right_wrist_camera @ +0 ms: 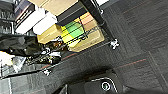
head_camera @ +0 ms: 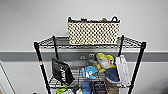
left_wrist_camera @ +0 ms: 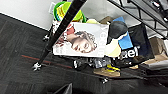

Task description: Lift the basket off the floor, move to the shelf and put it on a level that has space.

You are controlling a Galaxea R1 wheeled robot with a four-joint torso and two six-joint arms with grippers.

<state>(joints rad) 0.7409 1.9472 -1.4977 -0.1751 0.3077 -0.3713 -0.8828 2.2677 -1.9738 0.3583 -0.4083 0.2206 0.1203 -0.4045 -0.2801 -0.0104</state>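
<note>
The cream-white woven basket (head_camera: 93, 33) with a dark rim and small loop handles stands upright on the topmost wire level (head_camera: 132, 42) of the black shelf (head_camera: 41, 65), towards the right of the middle. Nothing grips it. In the left wrist view a shelf post (left_wrist_camera: 62, 25) runs down to a caster (left_wrist_camera: 36, 66) on the dark carpet floor (left_wrist_camera: 17, 45). The right wrist view has another shelf caster (right_wrist_camera: 114, 44) resting on the floor (right_wrist_camera: 140, 32).
The tier under the basket holds a black bag (head_camera: 61, 71), plush toys (head_camera: 105, 61) and white boxes (head_camera: 122, 68). The lowest tier carries a magazine (left_wrist_camera: 80, 41) and cardboard boxes (right_wrist_camera: 87, 37). A pale wall (head_camera: 25, 20) stands behind the shelf. My dark base (right_wrist_camera: 105, 86) sits near it.
</note>
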